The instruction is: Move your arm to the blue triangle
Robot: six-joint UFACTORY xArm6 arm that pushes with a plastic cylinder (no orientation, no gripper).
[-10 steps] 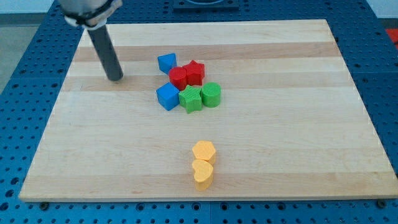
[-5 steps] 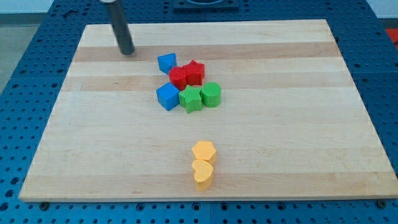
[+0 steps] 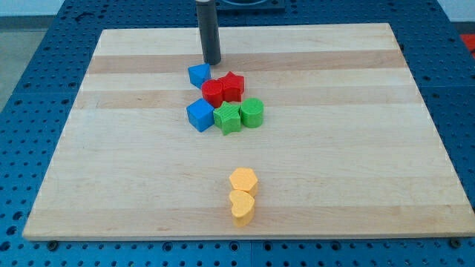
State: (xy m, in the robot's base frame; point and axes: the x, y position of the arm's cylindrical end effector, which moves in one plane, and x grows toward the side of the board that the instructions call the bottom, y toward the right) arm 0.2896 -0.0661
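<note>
The blue triangle (image 3: 198, 75) lies at the top of a cluster of blocks near the board's middle top. My tip (image 3: 213, 61) stands just above and slightly right of the blue triangle, very close to it; I cannot tell if it touches. The dark rod rises from the tip to the view's top edge. Below the triangle sit a red block (image 3: 214, 93) and a red star (image 3: 232, 86).
A blue cube (image 3: 200, 116), a green star (image 3: 228, 118) and a green block (image 3: 251, 113) form the cluster's lower row. Two yellow blocks (image 3: 243, 180) (image 3: 242, 207) lie near the board's bottom. The wooden board (image 3: 111, 148) rests on a blue perforated table.
My tip has moved from the board's upper left toward the view's right and top, ending next to the blue triangle. No block has moved.
</note>
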